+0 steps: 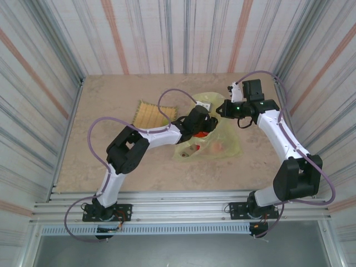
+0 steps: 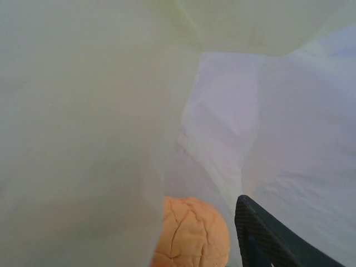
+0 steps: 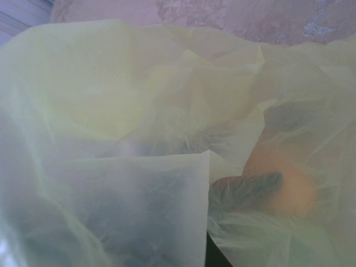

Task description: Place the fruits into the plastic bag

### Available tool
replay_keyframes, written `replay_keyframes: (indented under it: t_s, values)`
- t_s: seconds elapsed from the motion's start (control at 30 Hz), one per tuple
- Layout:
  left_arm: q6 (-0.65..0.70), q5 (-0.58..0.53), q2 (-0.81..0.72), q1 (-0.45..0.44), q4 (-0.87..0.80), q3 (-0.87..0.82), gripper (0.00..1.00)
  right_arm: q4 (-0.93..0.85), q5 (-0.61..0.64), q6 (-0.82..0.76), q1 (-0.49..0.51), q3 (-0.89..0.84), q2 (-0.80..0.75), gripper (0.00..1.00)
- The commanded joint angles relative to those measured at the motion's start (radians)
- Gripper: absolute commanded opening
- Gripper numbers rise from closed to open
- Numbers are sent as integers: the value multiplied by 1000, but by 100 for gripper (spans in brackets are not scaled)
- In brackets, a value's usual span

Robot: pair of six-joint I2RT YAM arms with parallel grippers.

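Note:
The yellow-green plastic bag (image 1: 225, 139) lies mid-table with its mouth facing left and back. My left gripper (image 1: 204, 124) reaches into that mouth. In the left wrist view an orange fruit (image 2: 192, 233) sits inside the bag (image 2: 100, 111), just left of my dark finger (image 2: 264, 231) and apart from it; the other finger is hidden by film. A red fruit (image 1: 203, 135) and a pinkish fruit (image 1: 218, 146) show through the plastic. My right gripper (image 1: 218, 108) is shut on the bag's upper edge. Film (image 3: 139, 111) drapes over the right wrist view, and an orange fruit (image 3: 289, 186) glows through it.
A square woven straw-yellow mat (image 1: 151, 113) lies on the table left of the bag. Striped walls close in the table (image 1: 111, 161) on three sides. The left arm stretches across the middle towards the bag.

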Motion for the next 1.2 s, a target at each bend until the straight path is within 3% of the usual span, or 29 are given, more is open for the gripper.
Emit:
replay_keyframes:
  t_s: [0.0,0.3,0.63,1.17]
  values:
    - [14,-21,-3,-3,2,33,62,-28,-11,-27,-12,-13,-14,0]
    - [14,26,-90,13,-7,-31,78,-28,-14,-28,-21,-15,-8,0]
    - [14,143,-179,37,-10,-112,88,-28,-7,-28,-33,-18,-10,0]
    - [132,377,-475,44,9,-406,87,-23,3,-30,-72,-28,-19,0]
